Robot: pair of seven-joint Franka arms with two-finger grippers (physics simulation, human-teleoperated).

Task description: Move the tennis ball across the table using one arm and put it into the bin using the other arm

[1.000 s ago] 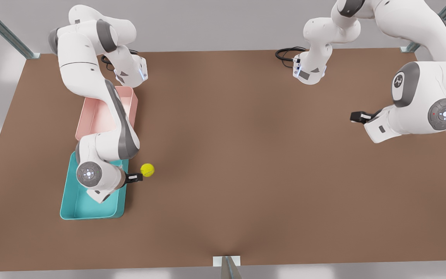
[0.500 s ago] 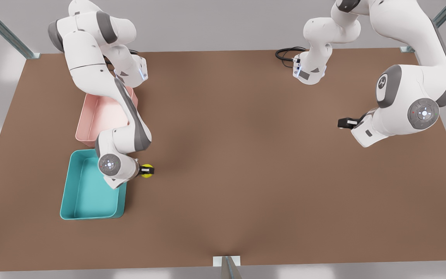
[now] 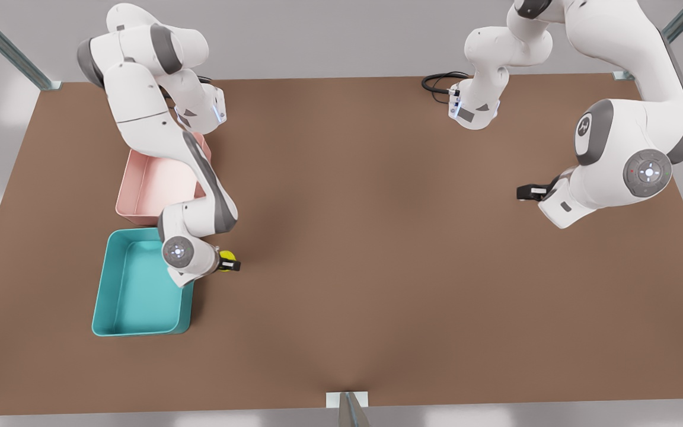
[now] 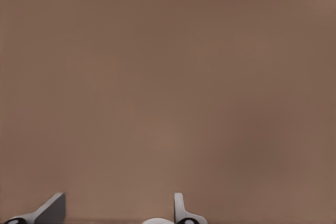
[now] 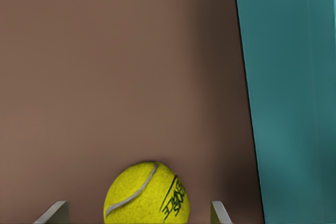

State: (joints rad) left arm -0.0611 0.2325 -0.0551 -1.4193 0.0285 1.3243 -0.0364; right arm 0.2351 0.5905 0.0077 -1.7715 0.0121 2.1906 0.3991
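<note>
The teal bin (image 3: 140,284) lay nearest the camera in the front view, at about eight o'clock from the middle of the brown table (image 3: 377,267), with its long side running toward the far edge. Just beside the bin's wall, at its three o'clock side, the tennis ball (image 3: 227,258) rested on the table, and the right tool (image 3: 229,264) had dropped over it, so that little more than a sliver of yellow showed past the black tool. In the right wrist view the ball (image 5: 147,192) sat between the two grey fingertips (image 5: 52,212), which stood spread on either side of it with brown table visible in the gaps, not pinching it; the teal bin wall (image 5: 289,103) ran alongside, apart from the ball. Farther back, at about ten o'clock, a pink tray (image 3: 152,190) lay end to end with the bin, partly covered by the right arm. Well apart, at about three o'clock, the left tool (image 3: 526,192) hung over bare table while that arm waited; in the left wrist view its fingertips (image 4: 52,208) stood spread with nothing between them.
</note>
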